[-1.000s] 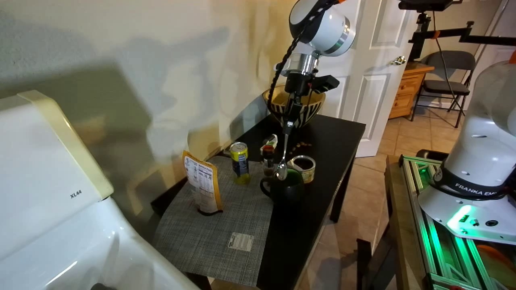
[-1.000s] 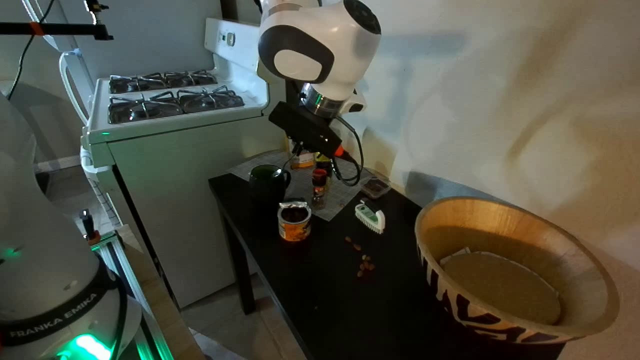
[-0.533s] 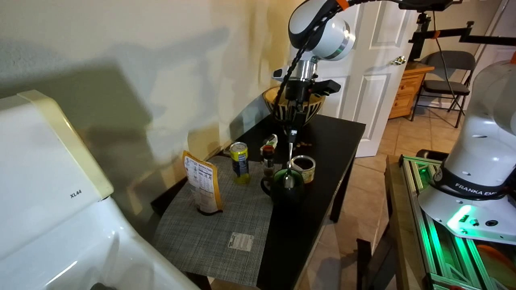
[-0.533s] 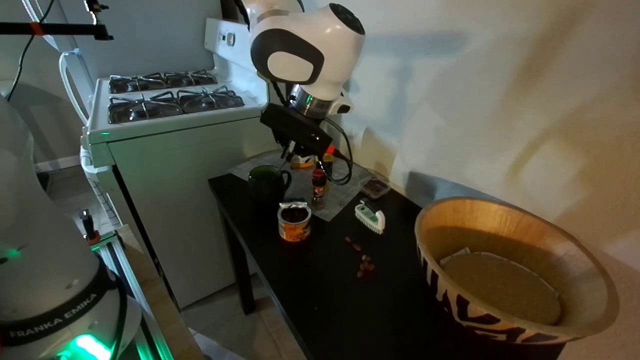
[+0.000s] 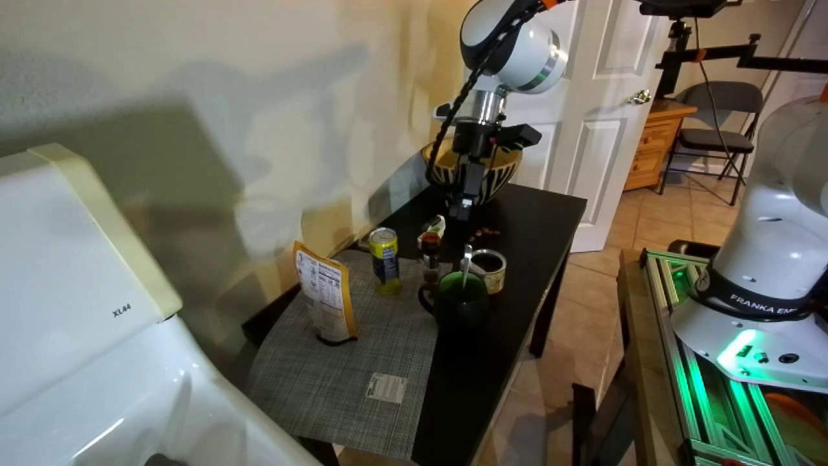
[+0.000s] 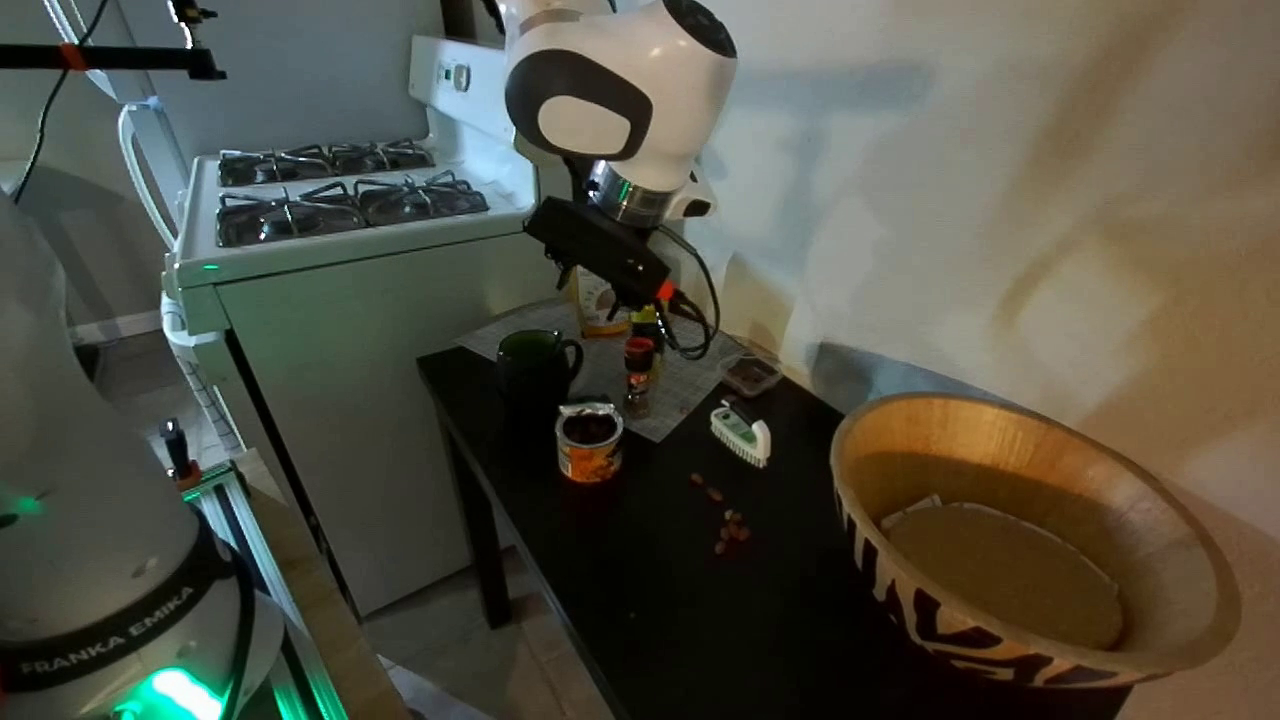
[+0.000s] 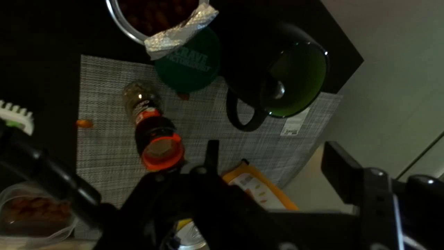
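In an exterior view the metal spoon [image 5: 467, 258] leans in the dark mug [image 5: 460, 314] near the right edge of the bench [image 5: 537, 220], its handle above the rim, an opened can [image 5: 495, 279] just beyond; the fingers [image 7: 341, 173], apart in the wrist view and holding nothing, hang above on the far side. The spoon should be light, stiff and slippery, best pinched across its upper handle; the mug, probably ceramic, looks heavier and breakable.

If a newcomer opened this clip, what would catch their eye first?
Probably the big wooden bowl, boldly dark-patterned, at the near end of the black table in an exterior view. Next, the open gripper over that table, and the spoon sticking up from the dark mug.
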Available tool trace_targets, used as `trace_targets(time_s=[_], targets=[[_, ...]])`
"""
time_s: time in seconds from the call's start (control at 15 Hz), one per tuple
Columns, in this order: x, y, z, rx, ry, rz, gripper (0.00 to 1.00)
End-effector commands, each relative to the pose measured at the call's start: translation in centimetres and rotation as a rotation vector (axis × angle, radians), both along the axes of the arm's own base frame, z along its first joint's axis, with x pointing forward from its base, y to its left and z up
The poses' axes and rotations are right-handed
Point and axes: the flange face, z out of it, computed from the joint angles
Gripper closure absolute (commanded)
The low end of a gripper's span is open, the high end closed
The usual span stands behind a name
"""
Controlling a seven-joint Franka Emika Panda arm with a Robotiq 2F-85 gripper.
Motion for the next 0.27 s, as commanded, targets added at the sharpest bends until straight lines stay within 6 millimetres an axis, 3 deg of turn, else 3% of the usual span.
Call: trace_targets(time_s=[0.0,0.07,0.2], targets=[[-0.6,-5.9,2.6,0.066,-0.085,-0.17,0.0],[0.3,-3.1,1.5,0.033,-0.038,-0.098,0.1],[0.0,-6.0,2.4,0.049,-0.073,-0.158,0.0]])
